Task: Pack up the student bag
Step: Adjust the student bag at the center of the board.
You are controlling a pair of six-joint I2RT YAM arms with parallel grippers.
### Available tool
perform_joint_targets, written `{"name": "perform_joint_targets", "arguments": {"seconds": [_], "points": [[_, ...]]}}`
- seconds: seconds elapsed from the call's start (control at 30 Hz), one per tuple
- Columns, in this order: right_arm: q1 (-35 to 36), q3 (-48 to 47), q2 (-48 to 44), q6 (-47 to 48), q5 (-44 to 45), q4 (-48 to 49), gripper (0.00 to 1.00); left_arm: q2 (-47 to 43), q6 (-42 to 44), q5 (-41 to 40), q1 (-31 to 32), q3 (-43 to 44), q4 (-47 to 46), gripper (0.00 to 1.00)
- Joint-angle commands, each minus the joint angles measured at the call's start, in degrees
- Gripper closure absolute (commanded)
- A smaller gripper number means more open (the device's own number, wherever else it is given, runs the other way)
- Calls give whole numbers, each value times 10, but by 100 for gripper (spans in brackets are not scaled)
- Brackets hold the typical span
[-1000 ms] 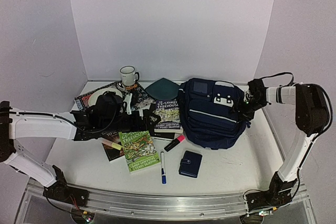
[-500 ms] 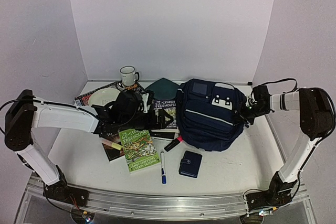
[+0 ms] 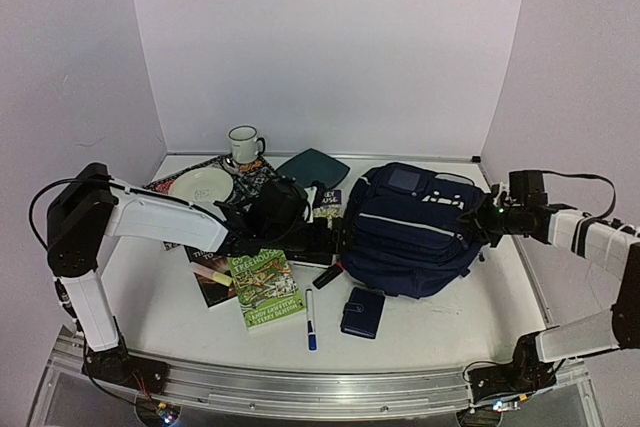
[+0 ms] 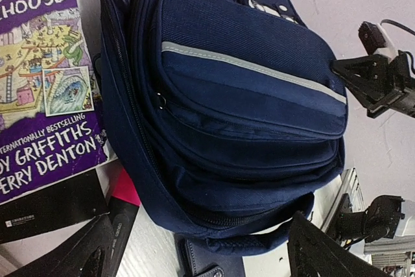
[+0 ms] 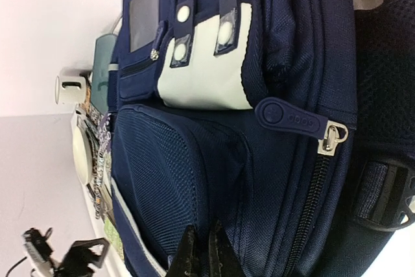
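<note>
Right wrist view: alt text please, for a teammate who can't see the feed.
The navy student bag fills most of the frame, turned sideways, with a blue zipper pull on a metal ring at centre right. The jaws sit close together at the bottom edge. A white mug shows far left.

A large navy-blue fabric backpack (image 3: 415,232) blocks the right half of the white surface (image 3: 450,332), the left hand (image 3: 338,239) and right hand (image 3: 480,219) on either flank. A green paperback book (image 3: 262,287), a blue pen (image 3: 310,319) and a small navy wallet (image 3: 362,312) crowd the left; the near-right corner lies open.
</note>
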State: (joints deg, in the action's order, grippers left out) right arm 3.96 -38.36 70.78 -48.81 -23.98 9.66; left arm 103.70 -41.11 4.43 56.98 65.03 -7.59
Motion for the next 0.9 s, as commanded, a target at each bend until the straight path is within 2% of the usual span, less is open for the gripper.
{"name": "perform_joint_targets", "arguments": {"seconds": [0.0,0.23,0.37,0.63,0.87], "points": [[13,23,-64,-73,26,36,100,34,-18,5,9,44,-24,8],[41,60,-117,-106,53,43,100,80,-38,23,21,65,-35,15],[48,60,-130,-108,48,42,100,96,-53,49,23,65,-73,26],[55,58,-142,-101,14,36,100,88,-35,74,23,94,-111,69],[69,19,-152,-72,-10,-7,100,58,1,85,7,113,-121,97]]}}
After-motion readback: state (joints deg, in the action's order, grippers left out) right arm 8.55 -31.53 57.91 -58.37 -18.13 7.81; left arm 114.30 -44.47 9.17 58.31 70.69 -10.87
